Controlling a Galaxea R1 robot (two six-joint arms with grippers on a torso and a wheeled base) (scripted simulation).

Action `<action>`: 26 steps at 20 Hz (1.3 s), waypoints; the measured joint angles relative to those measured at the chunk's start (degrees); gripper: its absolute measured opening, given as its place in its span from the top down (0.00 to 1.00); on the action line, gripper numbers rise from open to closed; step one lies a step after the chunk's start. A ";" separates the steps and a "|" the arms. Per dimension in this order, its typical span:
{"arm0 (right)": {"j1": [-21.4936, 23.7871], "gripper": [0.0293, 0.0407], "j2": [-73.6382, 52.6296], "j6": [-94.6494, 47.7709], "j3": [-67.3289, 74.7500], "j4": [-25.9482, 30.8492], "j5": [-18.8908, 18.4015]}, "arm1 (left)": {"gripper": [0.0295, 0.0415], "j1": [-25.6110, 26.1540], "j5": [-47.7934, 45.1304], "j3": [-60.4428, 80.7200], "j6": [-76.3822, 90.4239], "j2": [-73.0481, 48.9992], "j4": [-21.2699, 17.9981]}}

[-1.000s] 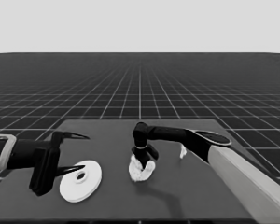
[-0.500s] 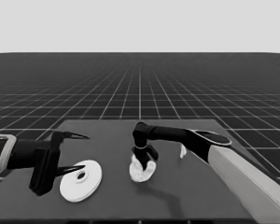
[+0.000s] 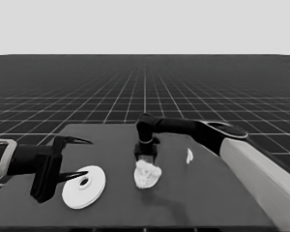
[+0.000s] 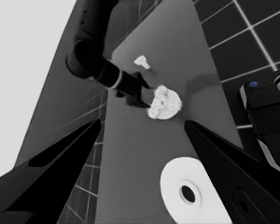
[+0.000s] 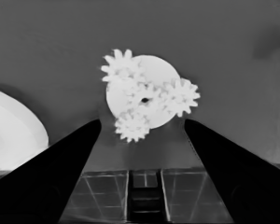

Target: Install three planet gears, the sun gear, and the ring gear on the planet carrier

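The smaller round part, the planet carrier (image 5: 157,70), lies mid-table (image 3: 147,175). Three planet gears (image 5: 120,70) (image 5: 181,96) (image 5: 130,126) sit around its rim. The sun gear (image 5: 142,97) sits at the centre, meshed between them. My right gripper (image 3: 146,154) hangs just above this stack, open, nothing between its fingers (image 5: 142,123). The larger round part, the ring gear (image 3: 82,187), lies flat at the table's left (image 4: 191,196). My left gripper (image 3: 87,157) waits open over that end, and the ring gear under its fingers is not held.
A thin white piece (image 3: 189,155) stands to the right of the stack, also seen past it (image 4: 141,61). The right arm's pale grey part (image 3: 261,179) crosses the lower right corner. Dark machinery with blue lights (image 4: 266,121) shows beyond the table's edge.
The right gripper has lifted slightly off the gear stack. The left arm and the larger round part have not moved.
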 joint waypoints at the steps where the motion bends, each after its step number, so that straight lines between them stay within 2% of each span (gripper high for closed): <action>1: 0.12 0.19 -0.02 -1.05 0.03 0.14 0.01 | 0.25 0.00 0.00 0.00 0.00 0.00 0.00; 4: 0.25 0.19 -0.04 -2.25 0.05 0.31 0.04 | 0.25 0.00 0.00 0.00 0.00 0.00 0.00; 5: -6.85 0.02 -15.83 -25.72 26.33 -12.25 8.45 | 0.25 0.00 0.00 0.00 0.00 0.00 0.00; 6: -13.70 0.11 -40.13 -40.52 47.04 -19.80 13.37 | 0.25 0.00 0.00 0.00 0.00 0.00 0.00; 7: -17.38 0.16 -55.30 -49.22 59.18 -24.24 16.22 | 0.25 0.00 0.00 0.00 0.00 0.00 0.00; 8: -19.36 0.18 -63.81 -54.35 66.47 -26.85 17.94 | 0.25 0.00 0.00 0.00 0.00 0.00 0.00; 10: -21.05 0.19 -71.41 -59.13 73.31 -29.30 19.58 | 0.25 0.00 0.00 0.00 0.00 0.00 0.00; 14: -21.74 0.19 -74.75 -61.36 76.44 -30.46 20.36 | 0.25 0.00 0.00 0.00 0.00 0.00 0.00; 15: -21.78 0.19 -74.93 -61.49 76.61 -30.52 20.40 | 0.17 9.55 22.04 -1.21 -27.81 2.36 26.29; 16: -21.80 0.19 -75.03 -61.56 76.71 -30.56 20.43 | 0.06 13.35 45.36 -5.99 -55.92 11.10 22.92; 17: -21.81 0.19 -75.09 -61.60 76.77 -30.59 20.44 | 0.11 14.32 51.51 -14.74 -71.64 17.43 10.21; 18: -21.81 0.19 -75.13 -61.63 76.80 -30.60 20.45 | 0.18 15.07 50.71 -22.55 -78.49 20.33 1.55; 19: -21.82 0.19 -75.14 -61.64 76.82 -30.61 20.46 | 0.22 15.67 49.45 -28.12 -81.20 21.87 -3.60; 20: -21.82 0.19 -75.16 -61.65 76.83 -30.61 20.46 | 0.24 16.07 48.65 -31.83 -82.26 22.82 -6.69; 22: -21.82 0.19 -75.17 -61.66 76.84 -30.62 20.46 | 0.25 16.47 47.96 -35.78 -82.77 23.84 -9.64; 24: -21.82 0.19 -75.17 -61.66 76.84 -30.62 20.47 | 0.25 16.60 47.75 -37.36 -82.76 24.25 -10.69; 25: -21.82 0.19 -75.17 -61.66 76.85 -30.62 20.47 | 0.25 22.02 45.07 -39.15 -82.31 25.00 -5.81; 26: -21.82 0.19 -75.17 -61.66 76.85 -30.62 20.47 | 0.25 25.62 43.34 -40.93 -81.85 25.79 -3.11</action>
